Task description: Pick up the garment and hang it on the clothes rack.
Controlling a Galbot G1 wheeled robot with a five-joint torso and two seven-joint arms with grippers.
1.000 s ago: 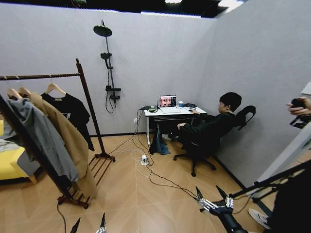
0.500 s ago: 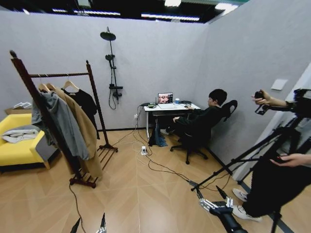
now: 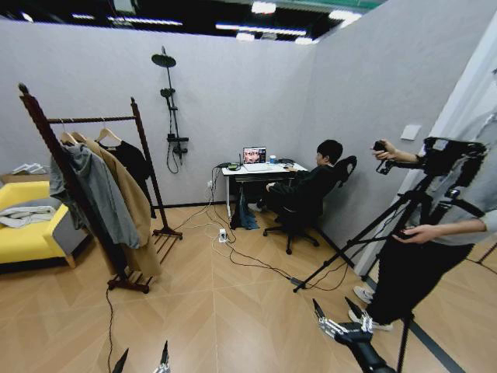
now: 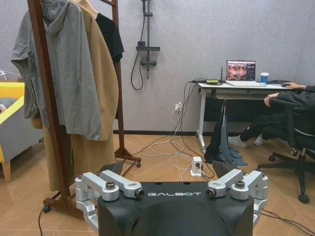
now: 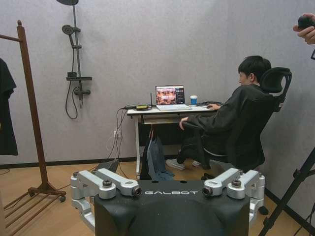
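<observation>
The garment (image 3: 133, 162), a black T-shirt on a light wooden hanger, hangs at the far end of the clothes rack (image 3: 90, 120), a dark reddish-brown frame at the left. The garment (image 4: 110, 36) hangs behind a tan coat (image 4: 103, 98) and a grey hooded jacket (image 4: 64, 73). The right wrist view catches the garment's (image 5: 6, 108) edge beside a rack post (image 5: 29, 98). My left gripper (image 3: 142, 362) (image 4: 167, 171) and right gripper (image 3: 332, 309) (image 5: 160, 169) hang low and open, holding nothing, well short of the rack.
A yellow sofa (image 3: 27, 242) stands left of the rack. A desk (image 3: 260, 169) with a laptop and an occupied office chair (image 3: 299, 221) are at the back. Cables (image 3: 241, 263) trail over the wooden floor. A camera tripod (image 3: 365, 233) stands at the right.
The whole picture has shifted, so the camera has moved: the rack now looks smaller and farther off, and the tripod has come into view at the right. Both grippers hold their pose.
</observation>
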